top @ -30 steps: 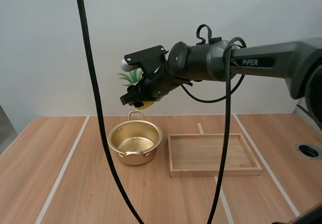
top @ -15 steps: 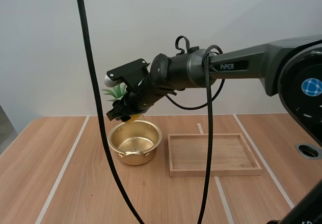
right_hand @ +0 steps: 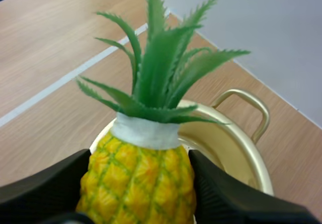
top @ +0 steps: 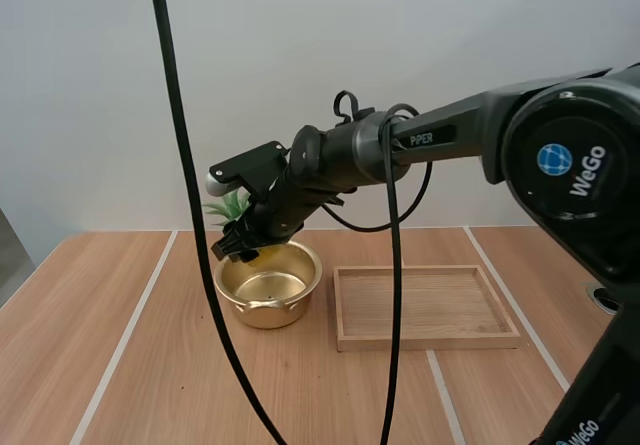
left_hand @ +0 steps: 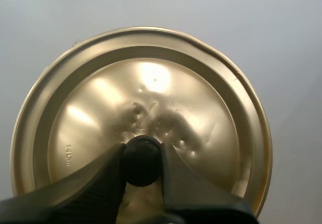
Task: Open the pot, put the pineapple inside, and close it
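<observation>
In the high view, the right arm (top: 450, 135) reached in over the worktop (top: 120, 315) and its right fingers (top: 236, 247) hung just above the far rim of the one open gold pot (top: 270, 310), gripping the one pineapple (top: 262, 256). The yellow body sat between the fingers over the pot's mouth, and the green leaves stuck out beyond them, away from the arm. One wooden tray (top: 425, 343) lay just beside the pot. The arm read "PiPER" along its side, and a round joint cover carried "WeGo". In the left wrist view, the left fingers (left_hand: 108, 183) were closed narrowly on the black knob (left_hand: 142, 156) of the one gold lid (left_hand: 151, 93). The knob was pinched between the tips, with the lid's face spreading beyond them. A small stamped mark on the lid looked like "14cm", though it could not be read for certain. In the right wrist view, the right fingers pressed on either side of the pineapple's yellow body. Its white collar and leaves rose past the tips. The pot's rim and one looped handle (right_hand: 246, 105) lay directly beyond the fruit, on the worktop.
</observation>
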You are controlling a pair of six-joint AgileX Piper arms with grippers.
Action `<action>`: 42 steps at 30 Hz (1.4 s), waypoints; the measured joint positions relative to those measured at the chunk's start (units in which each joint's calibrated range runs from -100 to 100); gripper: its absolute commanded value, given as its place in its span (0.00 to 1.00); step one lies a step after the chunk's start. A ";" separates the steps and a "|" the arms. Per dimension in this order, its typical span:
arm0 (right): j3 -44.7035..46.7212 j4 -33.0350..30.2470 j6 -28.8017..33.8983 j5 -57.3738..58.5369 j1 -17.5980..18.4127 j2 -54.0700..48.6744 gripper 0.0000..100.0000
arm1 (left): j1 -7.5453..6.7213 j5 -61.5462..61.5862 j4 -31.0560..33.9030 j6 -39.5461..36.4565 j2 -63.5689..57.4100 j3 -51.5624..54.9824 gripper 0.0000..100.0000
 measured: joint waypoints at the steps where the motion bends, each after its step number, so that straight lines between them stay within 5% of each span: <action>1: 0.00 0.00 0.00 0.00 0.00 0.53 0.00 | 0.00 0.00 0.00 0.00 0.00 0.00 0.00; 42: 13.10 -4.28 0.00 -22.67 -0.07 2.28 0.00 | 0.00 0.00 0.00 0.00 0.00 0.00 0.00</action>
